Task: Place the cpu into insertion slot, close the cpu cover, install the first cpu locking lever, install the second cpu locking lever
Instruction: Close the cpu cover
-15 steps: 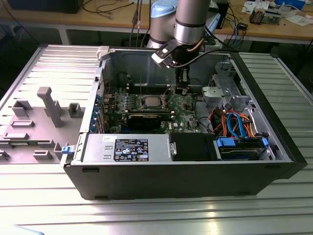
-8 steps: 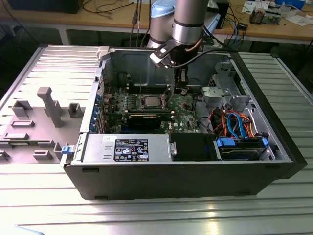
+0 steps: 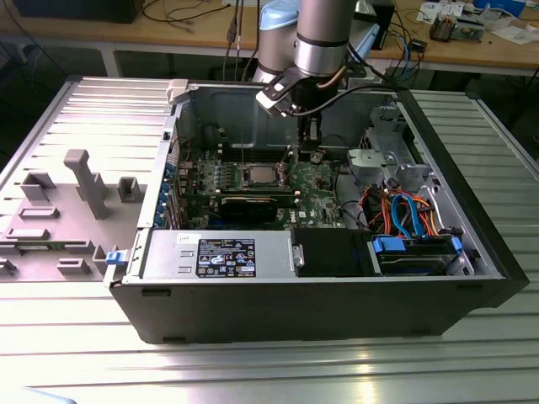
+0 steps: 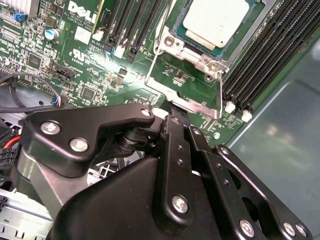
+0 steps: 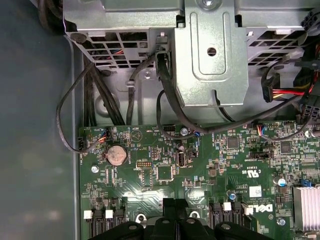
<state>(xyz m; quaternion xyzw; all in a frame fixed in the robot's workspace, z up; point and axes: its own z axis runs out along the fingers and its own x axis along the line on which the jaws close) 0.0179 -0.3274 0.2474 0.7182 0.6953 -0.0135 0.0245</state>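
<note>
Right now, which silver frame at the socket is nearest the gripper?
The cpu cover, the open frame with green board showing through its cut-out; the gripper sits at its outer edge. The other frame hugs the cpu.

Bright, even light; pale glare on the cpu and the ribbed table; case interior dimmer.

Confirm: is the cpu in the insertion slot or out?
In. In the second wrist view the cpu lies flat, silver top up, within the insertion slot on the motherboard.
</note>
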